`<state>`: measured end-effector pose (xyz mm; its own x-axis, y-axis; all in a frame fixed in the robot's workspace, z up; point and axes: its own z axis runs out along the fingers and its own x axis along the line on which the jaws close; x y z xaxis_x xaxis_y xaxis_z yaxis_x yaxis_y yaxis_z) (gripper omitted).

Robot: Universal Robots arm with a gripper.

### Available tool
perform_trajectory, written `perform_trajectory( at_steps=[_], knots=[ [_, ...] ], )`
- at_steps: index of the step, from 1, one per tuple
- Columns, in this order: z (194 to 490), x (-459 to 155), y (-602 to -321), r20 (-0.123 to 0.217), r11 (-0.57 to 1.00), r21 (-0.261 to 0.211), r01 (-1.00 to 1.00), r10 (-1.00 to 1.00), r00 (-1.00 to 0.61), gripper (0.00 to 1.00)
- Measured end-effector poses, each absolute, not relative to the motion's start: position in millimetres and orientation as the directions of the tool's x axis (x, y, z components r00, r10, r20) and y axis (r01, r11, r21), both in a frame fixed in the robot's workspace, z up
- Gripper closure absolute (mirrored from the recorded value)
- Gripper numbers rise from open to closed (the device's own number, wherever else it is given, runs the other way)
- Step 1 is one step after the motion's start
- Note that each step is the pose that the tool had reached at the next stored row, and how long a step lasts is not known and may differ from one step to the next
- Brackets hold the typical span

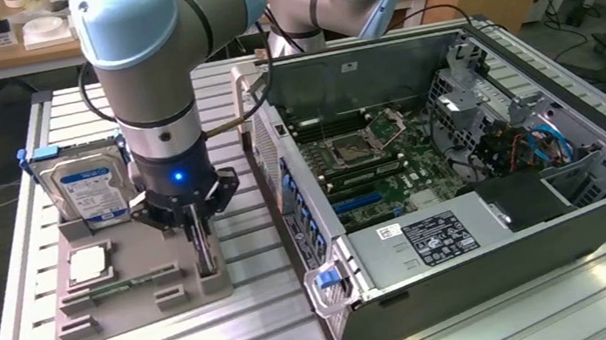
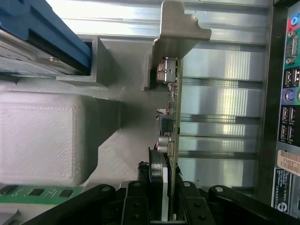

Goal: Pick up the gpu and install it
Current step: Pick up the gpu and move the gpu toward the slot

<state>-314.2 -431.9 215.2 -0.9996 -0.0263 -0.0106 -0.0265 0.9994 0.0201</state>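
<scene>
The gpu (image 2: 172, 117) is a thin dark card seen edge-on, with its silver bracket (image 2: 180, 28) at the far end. It stands upright on its edge at the side of the grey parts holder (image 1: 121, 304) nearest the computer case. My gripper (image 1: 202, 236) reaches straight down onto the gpu (image 1: 209, 254). In the wrist view the gripper (image 2: 161, 199) has its black fingers (image 2: 136, 201) pressed on both faces of the card, shut on it. I cannot tell whether the card's lower edge still rests in the holder.
On the holder stand a hard drive (image 1: 88, 185) with a blue-white label, a square CPU (image 1: 90, 264) and a green memory stick (image 1: 119, 286). The open computer case (image 1: 457, 176) lies at the exterior view's right, motherboard (image 1: 359, 149) exposed, its rear ports (image 2: 288, 108) close beside the card.
</scene>
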Motion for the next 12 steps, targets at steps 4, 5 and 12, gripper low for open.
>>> perform_trajectory(
  at_steps=[4, 5, 12],
  knots=[
    [231.3, -314.2, -431.9, -0.011, 0.999, 0.02, -0.027, -0.026, -1.0, 0.72],
    [235.8, -314.2, -431.9, -0.011, 0.999, 0.02, -0.027, -0.026, -1.0, 0.72],
    [267.5, -314.2, -431.9, -0.011, 0.999, 0.02, -0.026, -0.026, -1.0, 0.72]
  ],
)
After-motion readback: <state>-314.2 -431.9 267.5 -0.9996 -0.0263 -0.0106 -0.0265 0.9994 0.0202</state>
